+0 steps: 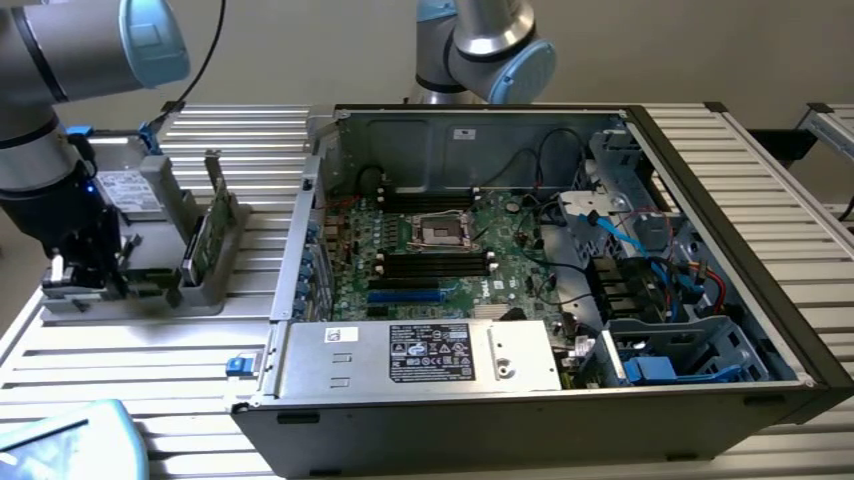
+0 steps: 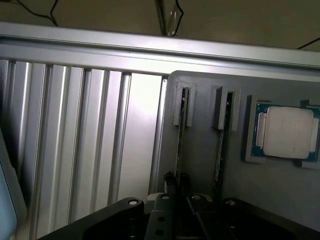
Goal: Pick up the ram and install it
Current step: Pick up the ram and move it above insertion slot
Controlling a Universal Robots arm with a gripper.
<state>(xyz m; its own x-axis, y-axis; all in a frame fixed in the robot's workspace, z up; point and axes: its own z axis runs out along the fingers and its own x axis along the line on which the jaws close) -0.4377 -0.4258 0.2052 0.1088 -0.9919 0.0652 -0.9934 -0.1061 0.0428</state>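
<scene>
Gripper: my gripper (image 2: 177, 184) is narrow, its two dark fingers (image 2: 169, 181) pinched on the near end of the ram.

Ram: the ram (image 2: 179, 142) is a thin stick seen edge-on. It stands on its long edge in one slot of the grey holder, and its far end sits between two grey guides.

Arm: in the exterior view my arm (image 1: 54, 170) reaches down over the holder at the exterior view's left.

Holder: a flat grey holder (image 2: 200, 165) lies on the bench (image 2: 75, 150).

Holder contents: it holds the ram in one slot and a second stick (image 2: 219, 150) upright in the neighbouring slot. A square silver processor (image 2: 287, 132) lies flat in a shallow pocket just beside that second slot.

Computer case: an open black and grey case (image 1: 441, 135) lies on its side on the bench, at the exterior view's right of the holder and apart from it.

Case contents: a green motherboard (image 1: 461, 280) with long black slots (image 1: 427, 262) lies flat on the case floor. A silver power supply (image 1: 427, 355) with a dark label fills the near edge. Black, blue and red cables (image 1: 641, 250) and a blue drive cage (image 1: 667, 365) crowd the exterior view's right side.
</scene>
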